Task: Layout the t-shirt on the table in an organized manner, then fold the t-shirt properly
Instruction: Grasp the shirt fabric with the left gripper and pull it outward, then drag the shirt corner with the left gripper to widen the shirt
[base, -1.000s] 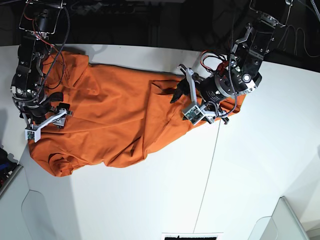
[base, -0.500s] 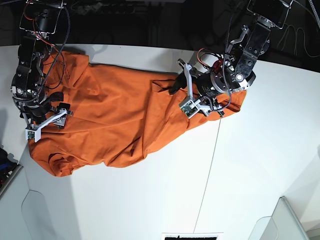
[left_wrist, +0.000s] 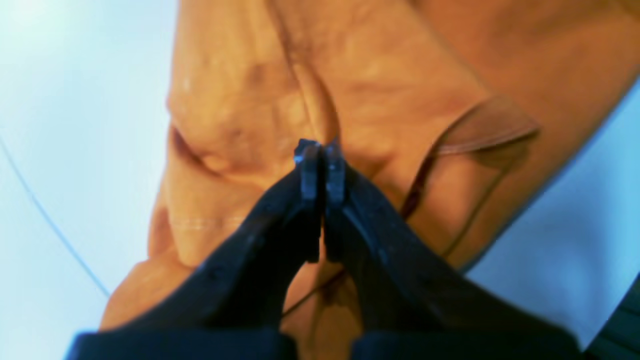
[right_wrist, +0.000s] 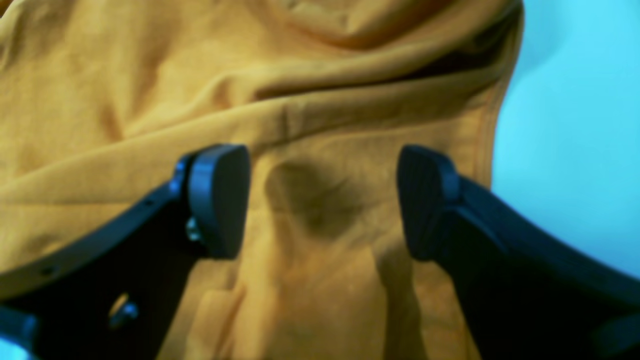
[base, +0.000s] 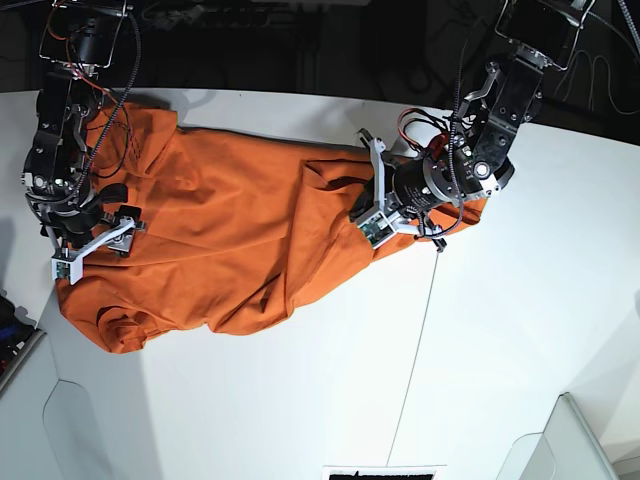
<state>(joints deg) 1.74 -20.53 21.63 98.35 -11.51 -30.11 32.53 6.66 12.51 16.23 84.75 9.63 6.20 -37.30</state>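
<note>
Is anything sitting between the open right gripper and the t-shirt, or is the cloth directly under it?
Nothing visible is in the way. The right gripper hangs open with the orange t-shirt directly between and behind its fingers, near the cloth's edge by the table. Whether the fingers touch the cloth cannot be told.

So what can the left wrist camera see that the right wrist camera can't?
Only the left wrist view shows the left gripper, its jaws shut together above the t-shirt; whether cloth is caught between them cannot be told. It also shows a thin dark seam line on the table.

Only the right wrist view shows the right gripper, jaws wide open over the cloth.

Both show the orange shirt lying rumpled on the white table.
</note>
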